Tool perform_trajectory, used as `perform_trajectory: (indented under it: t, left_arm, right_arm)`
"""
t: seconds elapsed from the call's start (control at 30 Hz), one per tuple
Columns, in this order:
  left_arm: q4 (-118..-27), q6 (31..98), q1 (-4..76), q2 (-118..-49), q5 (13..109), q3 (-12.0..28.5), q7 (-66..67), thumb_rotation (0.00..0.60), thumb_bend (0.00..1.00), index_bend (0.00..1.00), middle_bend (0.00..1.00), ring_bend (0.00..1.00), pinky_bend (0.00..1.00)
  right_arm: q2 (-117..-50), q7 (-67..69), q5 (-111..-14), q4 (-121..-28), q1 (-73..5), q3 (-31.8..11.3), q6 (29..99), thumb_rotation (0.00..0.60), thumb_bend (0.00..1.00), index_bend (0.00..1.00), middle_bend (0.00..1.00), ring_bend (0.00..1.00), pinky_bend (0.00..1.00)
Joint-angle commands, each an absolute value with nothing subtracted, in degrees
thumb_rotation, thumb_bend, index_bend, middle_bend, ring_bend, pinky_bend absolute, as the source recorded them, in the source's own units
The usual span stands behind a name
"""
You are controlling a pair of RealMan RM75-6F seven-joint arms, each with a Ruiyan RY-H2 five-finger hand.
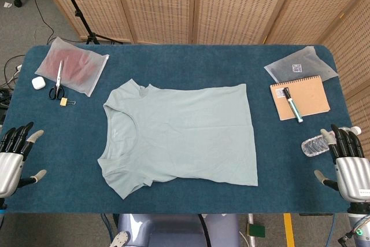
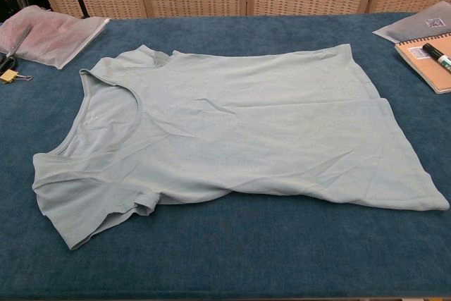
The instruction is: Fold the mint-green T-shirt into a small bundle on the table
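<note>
The T-shirt (image 1: 182, 134) lies flat and unfolded in the middle of the blue desk (image 1: 173, 201), neckline toward the left edge and hem toward the right; both short sleeves are spread, and the near one is slightly rumpled in the chest view. The left robot hand (image 1: 14, 155) hovers over the near left corner of the desk, fingers spread and holding nothing, well apart from the shirt. The right robot hand (image 1: 345, 159) is at the near right corner, fingers likewise spread and empty, just beside a bottle (image 1: 317, 144) lying on its side. Neither hand shows in the chest view. At the far left lies a translucent bag (image 1: 74, 65) with something red inside, scissors (image 1: 58, 82) resting partly on it, a white case (image 1: 38, 83) to their left and a binder clip (image 1: 65, 102) just in front. At the far right a notebook (image 1: 300, 98) carries a marker (image 1: 292, 104), with another pouch (image 1: 300, 65) behind it.
</note>
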State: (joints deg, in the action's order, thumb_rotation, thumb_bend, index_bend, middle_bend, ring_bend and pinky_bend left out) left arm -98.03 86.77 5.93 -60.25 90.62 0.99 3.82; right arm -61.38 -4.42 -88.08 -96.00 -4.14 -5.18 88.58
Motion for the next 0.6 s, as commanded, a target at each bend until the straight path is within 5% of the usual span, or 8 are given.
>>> perform_trajectory:
  t: [0.03, 0.3, 0.6]
  left_arm:
    - [-98.0, 86.7, 5.9, -60.3, 90.6, 1.0, 3.9, 0.600, 0.00, 0.00, 0.00, 0.00, 0.00]
    - [-98.0, 86.4, 6.0, -60.3, 90.3, 1.1, 3.9, 0.600, 0.00, 0.00, 0.00, 0.00, 0.00]
    - [-98.4, 85.5, 6.4, -60.0, 89.5, 1.4, 3.4, 0.600, 0.00, 0.00, 0.00, 0.00, 0.00]
  right_arm:
    - [-61.4, -4.1, -88.3, -95.7, -4.2, -5.2, 88.7, 0.600, 0.00, 0.07, 0.00, 0.00, 0.00]
    - [-61.9, -2.5, -90.0, -94.6, -4.4, -4.8, 89.1, 0.600, 0.00, 0.08, 0.00, 0.00, 0.00]
    - [-62.5, 0.7, -95.9, -91.1, -7.4, -1.9, 84.6, 0.600, 0.00, 0.21, 0.00, 0.00, 0.00]
